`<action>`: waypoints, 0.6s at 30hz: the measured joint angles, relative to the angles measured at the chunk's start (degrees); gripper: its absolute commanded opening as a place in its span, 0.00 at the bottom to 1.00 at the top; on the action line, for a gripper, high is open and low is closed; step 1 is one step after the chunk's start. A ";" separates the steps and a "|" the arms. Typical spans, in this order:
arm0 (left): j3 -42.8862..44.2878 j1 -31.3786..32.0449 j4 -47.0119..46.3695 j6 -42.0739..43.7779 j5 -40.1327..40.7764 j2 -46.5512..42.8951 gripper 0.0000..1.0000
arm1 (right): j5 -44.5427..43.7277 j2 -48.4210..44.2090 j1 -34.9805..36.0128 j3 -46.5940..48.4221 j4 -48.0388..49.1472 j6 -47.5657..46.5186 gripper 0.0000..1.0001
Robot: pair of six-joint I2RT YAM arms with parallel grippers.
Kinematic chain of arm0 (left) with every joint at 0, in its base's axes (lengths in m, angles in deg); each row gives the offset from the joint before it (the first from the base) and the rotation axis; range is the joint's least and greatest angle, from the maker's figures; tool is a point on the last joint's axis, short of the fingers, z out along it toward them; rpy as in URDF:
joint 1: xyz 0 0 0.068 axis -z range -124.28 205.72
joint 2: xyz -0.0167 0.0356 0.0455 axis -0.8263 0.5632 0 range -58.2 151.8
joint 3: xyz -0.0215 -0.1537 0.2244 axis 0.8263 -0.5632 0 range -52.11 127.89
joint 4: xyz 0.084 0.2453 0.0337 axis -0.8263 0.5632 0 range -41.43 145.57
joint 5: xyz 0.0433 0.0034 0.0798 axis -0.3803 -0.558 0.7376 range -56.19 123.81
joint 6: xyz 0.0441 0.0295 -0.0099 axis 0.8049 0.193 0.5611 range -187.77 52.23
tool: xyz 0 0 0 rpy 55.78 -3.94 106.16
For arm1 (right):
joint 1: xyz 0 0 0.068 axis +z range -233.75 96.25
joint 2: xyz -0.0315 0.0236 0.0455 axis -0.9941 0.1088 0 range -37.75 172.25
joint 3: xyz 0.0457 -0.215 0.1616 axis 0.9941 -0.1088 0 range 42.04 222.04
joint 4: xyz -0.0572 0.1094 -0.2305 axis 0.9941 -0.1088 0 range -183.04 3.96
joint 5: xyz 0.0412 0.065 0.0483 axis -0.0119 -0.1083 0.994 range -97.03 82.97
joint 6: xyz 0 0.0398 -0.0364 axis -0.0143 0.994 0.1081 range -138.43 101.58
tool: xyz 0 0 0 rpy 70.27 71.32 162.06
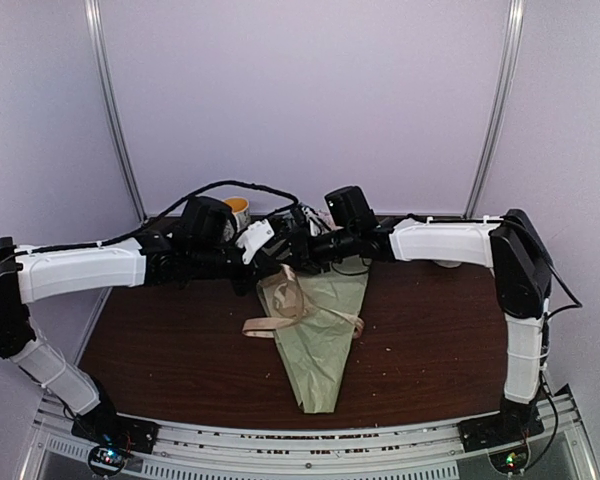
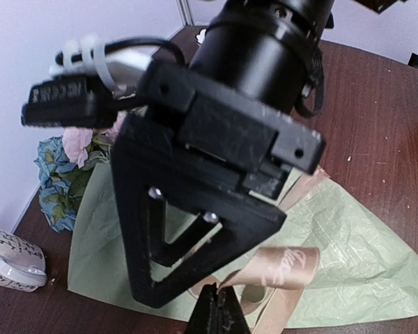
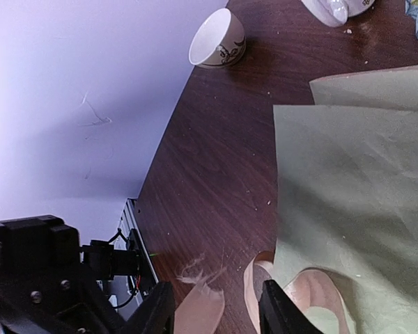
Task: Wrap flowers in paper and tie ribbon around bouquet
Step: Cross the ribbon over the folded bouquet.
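At table (image 1: 430,345) centre: bouquet (image 1: 332,310) lying flat, paper (image 1: 322,375) already enclosing flowers (image 2: 56,174). Ribbon (image 1: 270,326) looping loosely over cone, tying appearing unfinished. Left gripper (image 2: 219,314) clenching shut beside ribbon, grasp unclear; right gripper (image 3: 217,310) gaping, ribbon end lying loose between jaws.

Ahead of the right gripper (image 3: 219,309) bare table (image 3: 209,160) runs to a bowl (image 3: 219,38) — paper (image 3: 362,209) alongside. The right gripper blocks the left gripper (image 2: 219,313) close in front.

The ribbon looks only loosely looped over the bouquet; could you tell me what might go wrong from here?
The ribbon lies in slack loops, and the right gripper is open around its end, so it may slip and the paper unroll.
The left gripper sits close against the right; they could collide or snag a loop.
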 measured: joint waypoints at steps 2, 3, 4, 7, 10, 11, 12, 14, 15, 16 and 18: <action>0.00 0.00 0.07 -0.26 0.20 0.66 0.00 | -0.48 -1.09 -0.52 -0.59 0.02 0.07 0.41; 0.00 0.00 0.07 -0.39 0.46 0.85 0.00 | -0.94 -1.70 -0.83 -1.11 0.04 0.13 0.41; 0.00 0.00 0.07 -0.50 0.59 0.94 0.00 | -1.40 -2.23 -1.18 -1.70 0.00 0.22 0.40; 0.02 -0.04 0.04 -0.68 1.03 0.96 0.00 | -2.82 -4.07 -2.43 -4.15 -0.11 0.26 0.40; 0.46 -0.07 0.09 -0.74 1.64 1.44 0.00 | -3.43 -5.86 -3.15 -6.19 -0.22 -1.14 0.40; 0.70 -0.07 0.13 -0.74 1.97 1.79 0.00 | -3.37 -6.93 -3.43 -7.50 0.17 -1.99 0.40; 0.94 -0.07 0.15 -0.76 2.14 2.16 0.00 | -3.34 -8.04 -3.54 -8.72 0.50 -2.62 0.40; 1.46 -0.11 0.26 -0.81 2.43 2.95 0.00 | -2.45 -11.08 -3.58 -12.50 2.47 -3.74 0.40; 1.53 -0.17 0.26 -0.85 2.49 3.28 0.00 | -1.75 -12.81 -3.56 -14.60 3.96 -4.35 0.41; 1.55 -0.20 0.37 -0.90 2.62 3.50 0.00 | -0.92 -14.23 -3.48 -16.35 5.38 -4.59 0.42; 1.60 -0.28 0.50 -0.92 2.69 3.74 0.00 | 0.66 -16.39 -3.34 -19.43 8.81 -4.81 0.46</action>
